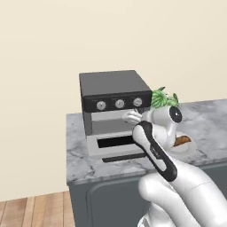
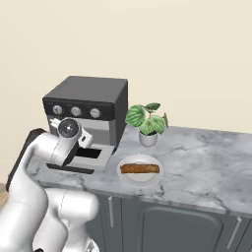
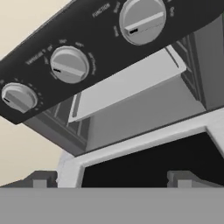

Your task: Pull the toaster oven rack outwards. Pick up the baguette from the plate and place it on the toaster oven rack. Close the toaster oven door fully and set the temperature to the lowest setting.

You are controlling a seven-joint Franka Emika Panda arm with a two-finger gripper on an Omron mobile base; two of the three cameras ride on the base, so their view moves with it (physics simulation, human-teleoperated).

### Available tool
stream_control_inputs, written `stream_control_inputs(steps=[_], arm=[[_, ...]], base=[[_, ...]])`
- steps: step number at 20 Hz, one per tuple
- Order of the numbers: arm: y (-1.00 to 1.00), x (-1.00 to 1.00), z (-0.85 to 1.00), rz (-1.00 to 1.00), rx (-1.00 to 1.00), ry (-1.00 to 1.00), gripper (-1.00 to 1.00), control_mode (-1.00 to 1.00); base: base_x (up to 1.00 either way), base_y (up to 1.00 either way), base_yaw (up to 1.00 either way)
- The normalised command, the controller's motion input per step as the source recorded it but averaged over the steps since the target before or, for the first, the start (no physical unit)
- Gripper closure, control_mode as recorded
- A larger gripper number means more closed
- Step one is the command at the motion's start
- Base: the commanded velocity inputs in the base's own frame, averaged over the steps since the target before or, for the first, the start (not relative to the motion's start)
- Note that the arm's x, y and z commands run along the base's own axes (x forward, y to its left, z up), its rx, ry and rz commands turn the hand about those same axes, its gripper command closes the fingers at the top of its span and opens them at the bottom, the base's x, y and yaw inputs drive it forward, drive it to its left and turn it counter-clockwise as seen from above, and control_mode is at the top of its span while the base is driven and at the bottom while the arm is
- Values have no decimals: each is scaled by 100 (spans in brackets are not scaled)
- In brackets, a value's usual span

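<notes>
The dark grey toaster oven [image 1: 111, 86] stands on the counter with its door [image 1: 116, 142] folded down flat, window facing up. In the hand view the light-grey rack [image 3: 131, 83] lies inside the cavity, below the black strip and its three silver knobs [image 3: 142, 19]. My gripper [image 3: 111, 180] is open, fingertips [image 3: 41, 180] wide apart and empty, hovering over the door [image 3: 144, 162] just in front of the cavity. From the left base view the gripper [image 1: 133, 116] sits at the oven's mouth. The baguette [image 2: 140, 169] lies on the white plate [image 2: 140, 181], right of the oven [image 2: 91, 106].
A potted green plant [image 2: 146, 120] stands behind the plate, close to the oven's right side. The marble counter [image 2: 206, 167] stretches on to the right. The counter's front edge runs just below the lowered door [image 2: 88, 156], with dark cabinet fronts [image 2: 162, 226] underneath.
</notes>
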Motion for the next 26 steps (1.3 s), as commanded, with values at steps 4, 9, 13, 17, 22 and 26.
stream_control_inputs(steps=[4, 9, 13, 17, 22, 26], arm=[[3, 44, 0, 0, 0, 0, -100, -100], [4, 38, -4, 0, 0, 0, -100, -100], [19, 30, -13, 0, -1, 0, -100, -100], [31, 18, -16, 0, -2, 0, -100, -100], [30, 2, -19, 0, -4, 0, -100, -100], [11, 0, -6, 0, 0, -4, -100, -100]], base=[[0, 0, 0], [0, 0, 0], [0, 0, 0], [0, 0, 0], [0, 0, 0], [0, 0, 0]])
